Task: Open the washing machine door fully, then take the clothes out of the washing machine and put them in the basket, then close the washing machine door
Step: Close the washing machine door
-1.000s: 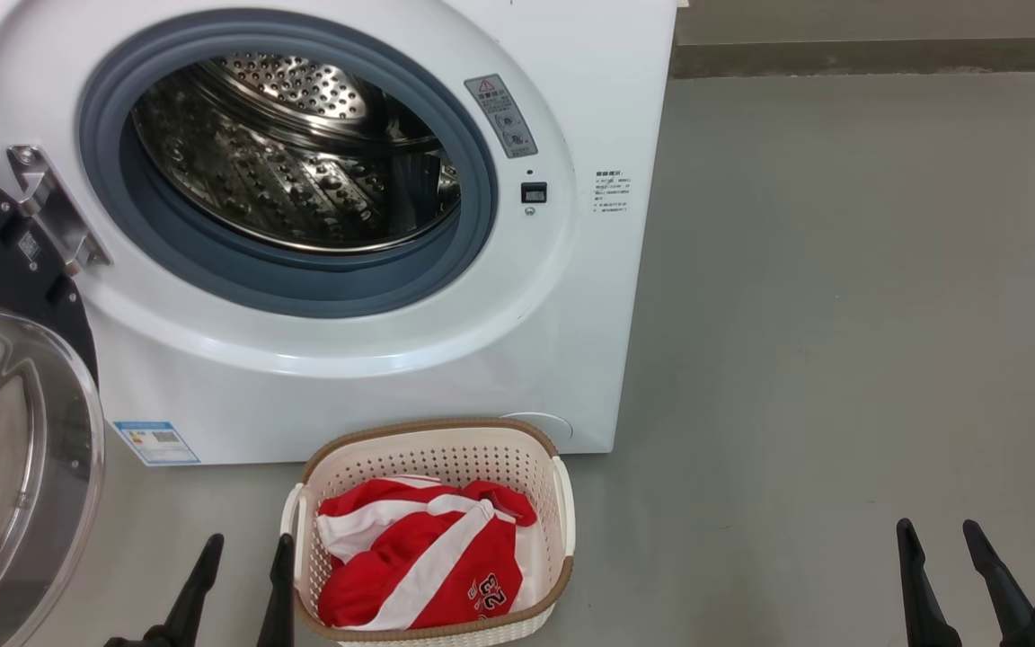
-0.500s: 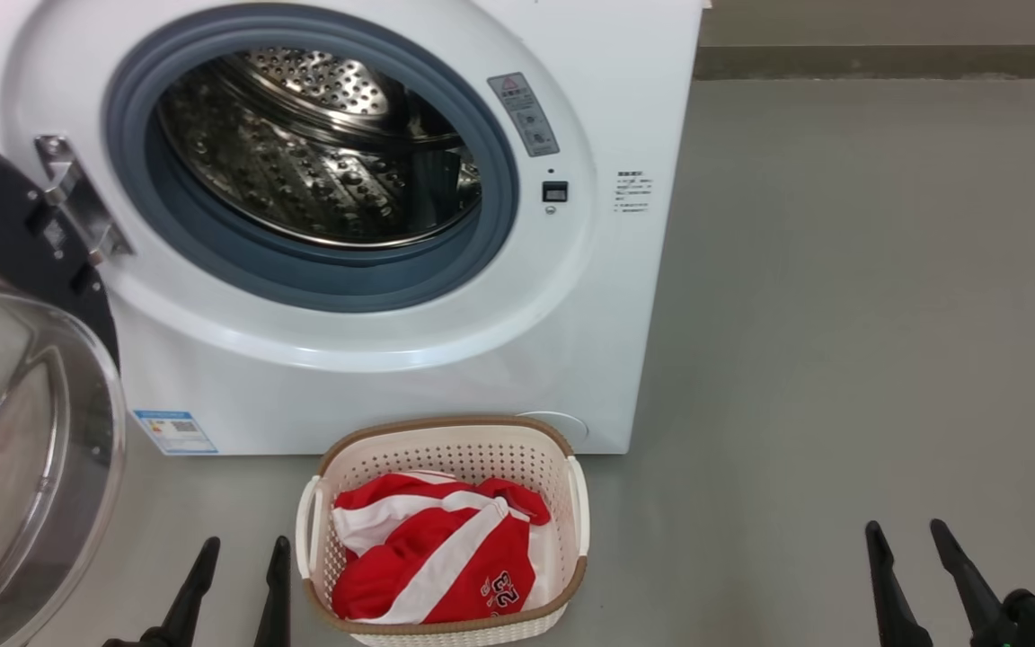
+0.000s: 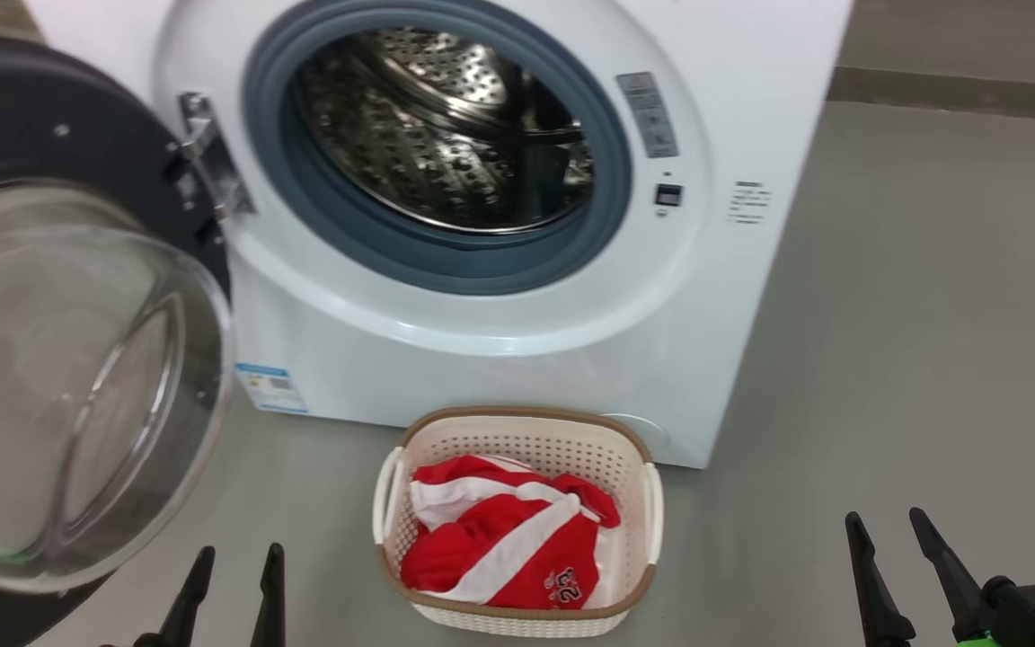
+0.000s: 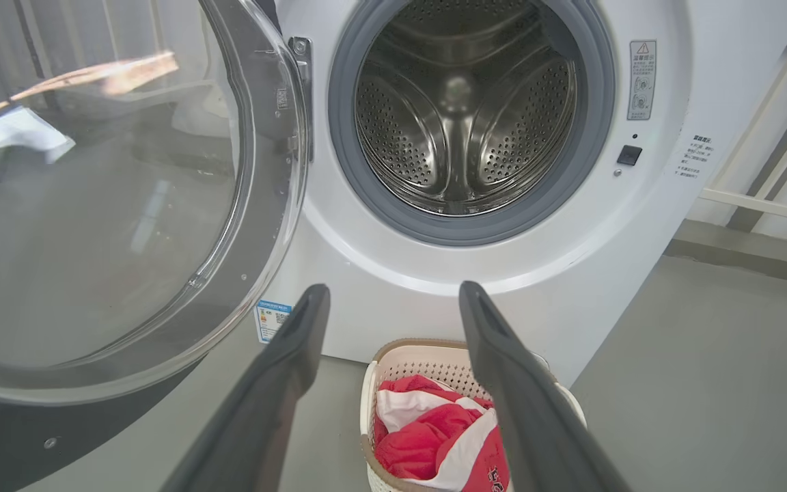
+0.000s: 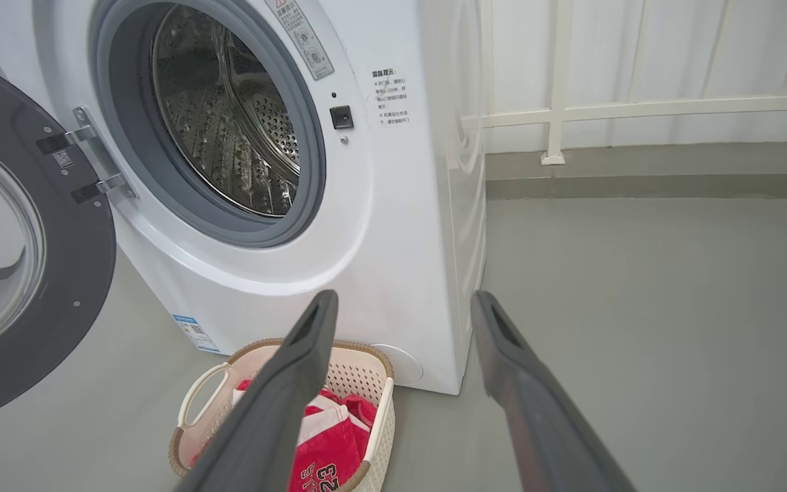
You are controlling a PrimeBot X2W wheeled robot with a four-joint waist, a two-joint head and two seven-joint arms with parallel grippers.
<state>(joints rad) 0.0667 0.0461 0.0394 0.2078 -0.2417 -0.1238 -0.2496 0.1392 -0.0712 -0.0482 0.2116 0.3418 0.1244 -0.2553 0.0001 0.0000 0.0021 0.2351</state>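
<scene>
The white washing machine (image 3: pixel 733 108) (image 4: pixel 393 294) (image 5: pixel 393 225) stands in front of me, its steel drum (image 3: pixel 446 126) (image 4: pixel 462 109) bare inside. Its door (image 3: pixel 77 377) (image 4: pixel 113 205) (image 5: pixel 18 260) hangs swung out wide on the left, black rim around clear glass. On the floor before the machine sits the cream basket (image 3: pixel 531 436) (image 4: pixel 393 359) (image 5: pixel 366 379) holding the red and white clothes (image 3: pixel 508 539) (image 4: pixel 434 437) (image 5: pixel 325 444). My left gripper (image 3: pixel 234 553) (image 4: pixel 393 290) is open, left of the basket and below the door. My right gripper (image 3: pixel 886 517) (image 5: pixel 404 297) is open, well right of the basket.
Grey floor (image 3: pixel 931 341) stretches to the right of the machine. A low kerb (image 3: pixel 958 90) and a white railing (image 5: pixel 639 109) run along the back. A blue label (image 3: pixel 270 388) marks the machine's lower left corner.
The head camera has swung left, so the machine, door and basket sit further right in the picture. Both grippers stay open and low; the drum and basket contents look the same.
</scene>
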